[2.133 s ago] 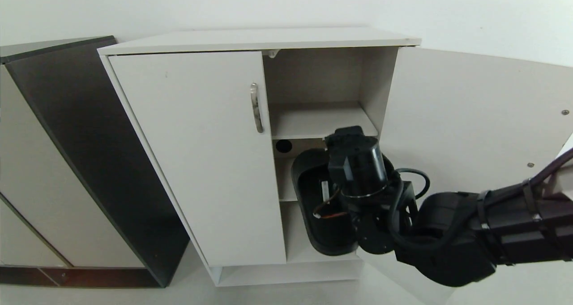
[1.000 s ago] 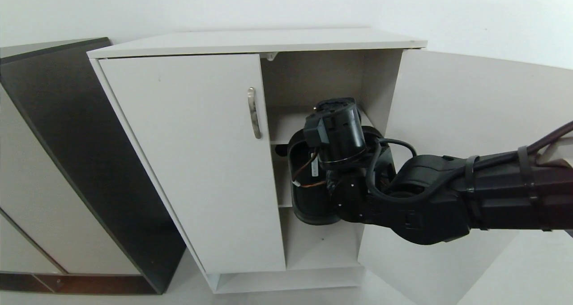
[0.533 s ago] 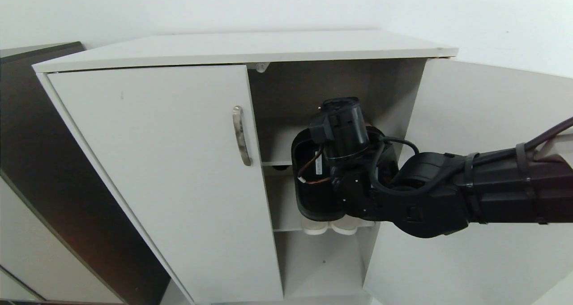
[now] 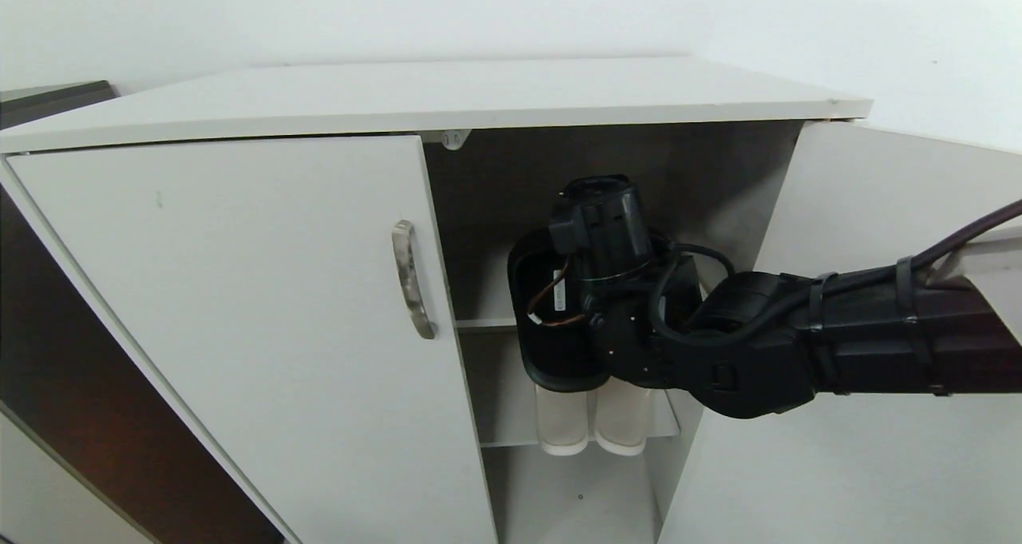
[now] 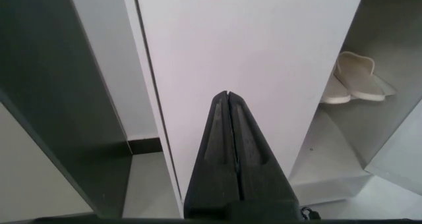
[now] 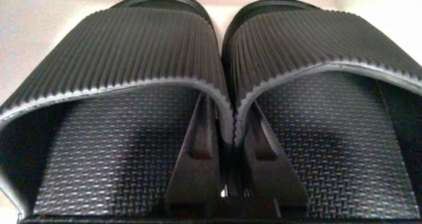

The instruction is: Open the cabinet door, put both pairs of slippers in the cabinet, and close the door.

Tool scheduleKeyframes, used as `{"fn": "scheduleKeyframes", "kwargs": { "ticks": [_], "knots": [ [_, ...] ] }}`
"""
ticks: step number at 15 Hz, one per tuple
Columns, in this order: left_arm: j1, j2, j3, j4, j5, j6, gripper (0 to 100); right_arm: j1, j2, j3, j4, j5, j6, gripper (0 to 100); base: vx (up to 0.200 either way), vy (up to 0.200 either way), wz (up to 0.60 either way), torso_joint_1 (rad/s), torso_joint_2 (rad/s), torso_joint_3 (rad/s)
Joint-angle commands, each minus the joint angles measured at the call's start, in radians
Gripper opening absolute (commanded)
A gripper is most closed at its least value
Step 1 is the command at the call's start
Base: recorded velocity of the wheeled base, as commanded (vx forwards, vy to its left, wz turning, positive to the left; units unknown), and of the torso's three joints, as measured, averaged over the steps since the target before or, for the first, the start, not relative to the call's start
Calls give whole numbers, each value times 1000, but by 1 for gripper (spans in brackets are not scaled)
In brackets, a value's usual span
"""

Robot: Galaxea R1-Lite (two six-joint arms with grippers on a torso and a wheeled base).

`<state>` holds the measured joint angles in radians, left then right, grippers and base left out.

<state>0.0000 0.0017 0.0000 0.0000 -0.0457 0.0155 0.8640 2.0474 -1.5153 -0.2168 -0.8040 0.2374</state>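
At the open cabinet, right tool, arm outstretched, clamps black slippers.

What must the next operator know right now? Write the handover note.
Grippers: the right gripper is shut on the black slippers, pinching both straps together at the cabinet opening, level with the upper shelf. The left gripper is shut, empty, facing the closed left door.
Things: the white slippers lie on the shelf below.
Done: right door open, white pair stored.
Left: set the black pair inside, release, close the right door.
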Motion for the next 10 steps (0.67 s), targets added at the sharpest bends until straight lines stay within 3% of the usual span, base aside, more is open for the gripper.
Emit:
{"fn": "scheduleKeyframes", "kwargs": {
  "ticks": [1,6,10],
  "knots": [
    [0,0,0,0,0,0,0,-19,30,-40,4,5,-6,0,0,0,0,0,0,0],
    [0,0,0,0,0,-2,0,-80,155,-227,13,14,-46,0,0,0,0,0,0,0],
    [0,0,0,0,1,-2,0,-108,184,-348,99,32,-60,0,0,0,0,0,0,0]
  ]
}}
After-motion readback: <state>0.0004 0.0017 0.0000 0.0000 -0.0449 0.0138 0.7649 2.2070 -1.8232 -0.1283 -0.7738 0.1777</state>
